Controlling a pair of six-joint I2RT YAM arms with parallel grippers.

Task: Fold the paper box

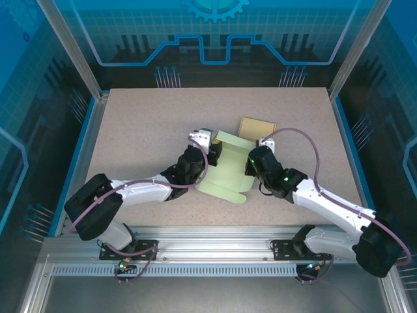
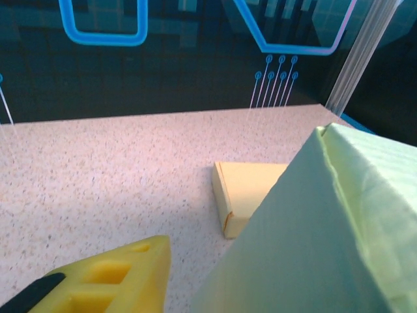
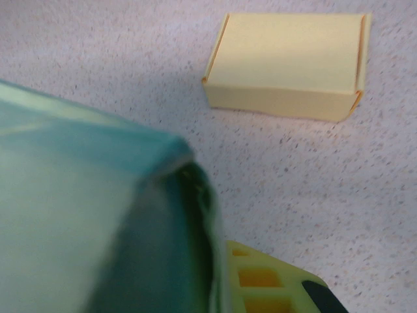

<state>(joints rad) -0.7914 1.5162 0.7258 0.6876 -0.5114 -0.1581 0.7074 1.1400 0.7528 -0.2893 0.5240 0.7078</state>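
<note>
Top external | left claw (image 1: 210,147) is set at left edge of green paper box (image 1: 228,173), open or closed cannot be told | box is spread between the claws | right claw (image 1: 253,158) is clamped on its right edge | tan box (image 1: 257,126) is seen just beyond right claw

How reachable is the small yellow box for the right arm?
Probably yes: bare table leads to the yellow box. But the right claw, shut on the green paper box, must release first.
</note>
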